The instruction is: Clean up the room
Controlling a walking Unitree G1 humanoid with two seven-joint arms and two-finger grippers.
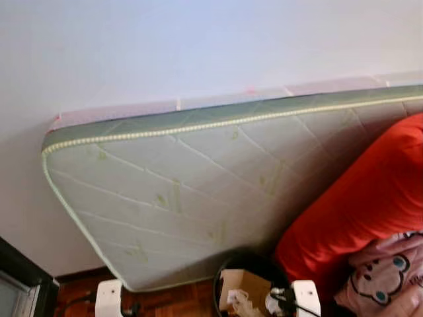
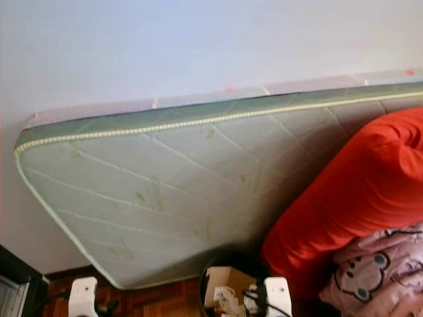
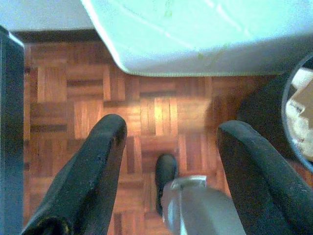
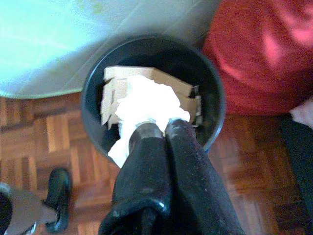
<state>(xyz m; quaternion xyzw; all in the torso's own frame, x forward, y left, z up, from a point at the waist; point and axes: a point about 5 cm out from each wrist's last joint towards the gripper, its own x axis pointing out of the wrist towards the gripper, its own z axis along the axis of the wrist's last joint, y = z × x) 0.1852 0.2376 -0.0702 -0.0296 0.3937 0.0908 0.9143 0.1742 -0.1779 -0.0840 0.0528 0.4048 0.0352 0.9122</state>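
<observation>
A black waste bin [image 4: 93, 83] stands on the parquet floor with a cardboard box [image 4: 122, 74] inside it. My right gripper [image 4: 159, 128] hangs just over the bin's near rim, shut on a crumpled white paper [image 4: 144, 105] that droops into the bin and over its edge. From the head the bin [image 1: 248, 259] sits at the bottom, with the right wrist [image 1: 305, 295] beside it. My left gripper [image 3: 168, 129] hovers open over bare floor to the left of the bin, nothing between its fingers [image 3: 105, 142].
A quilted mattress [image 1: 198, 191] leans on the white wall right behind the bin. A big red cushion [image 1: 363, 198] and a pink cartoon blanket [image 1: 386, 274] lie to the right. A dark cabinet [image 1: 20, 277] stands at the left. My foot [image 3: 165, 176] rests on the parquet.
</observation>
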